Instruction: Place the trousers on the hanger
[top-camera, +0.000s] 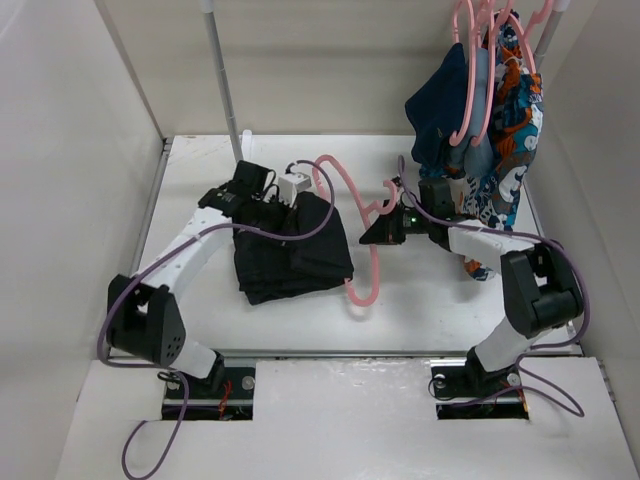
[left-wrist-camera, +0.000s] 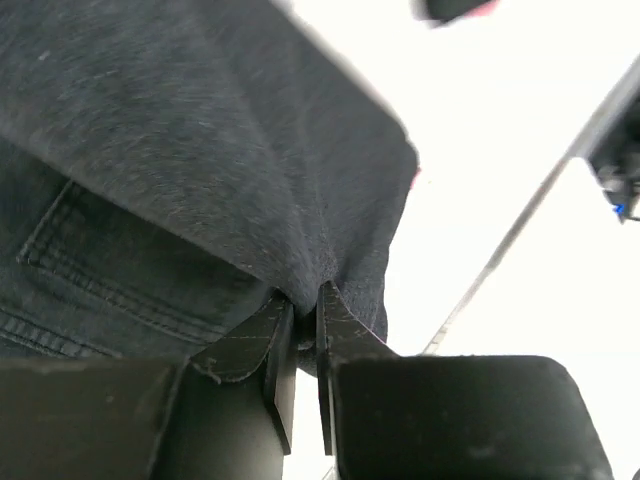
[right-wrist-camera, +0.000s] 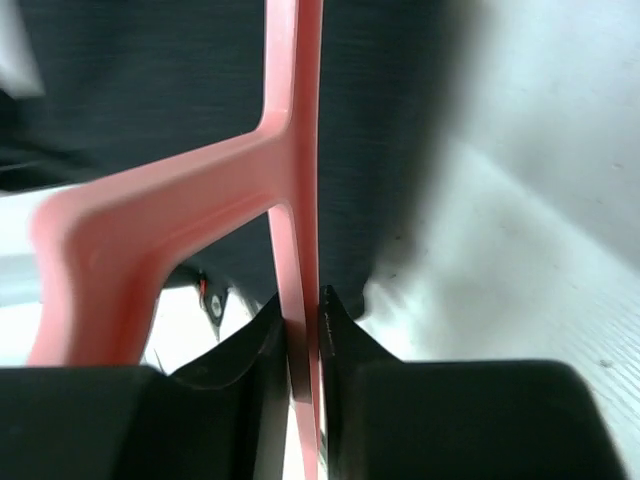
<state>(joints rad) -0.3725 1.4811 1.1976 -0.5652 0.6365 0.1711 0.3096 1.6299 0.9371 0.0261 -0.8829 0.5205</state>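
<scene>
Fabric of the trousers (top-camera: 290, 255) is being clenched by the left pincer (left-wrist-camera: 305, 298); the garment is lying folded left of the bench (top-camera: 430, 310) centre. The right pincer (right-wrist-camera: 303, 300) is grasping the hanger (top-camera: 366, 296), apparently near its hook.

trousers (top-camera: 290, 255): 1, in left gripper (left-wrist-camera: 303, 305) | hanger (right-wrist-camera: 297, 120): 1, in right gripper (right-wrist-camera: 303, 310) | hung pink hangers (top-camera: 468, 95), beyond right gripper: several, count unclear | hung garments: 3, navy garment (top-camera: 435, 105), blue-grey garment, patterned garment (top-camera: 510, 160) | grippers: 2
</scene>
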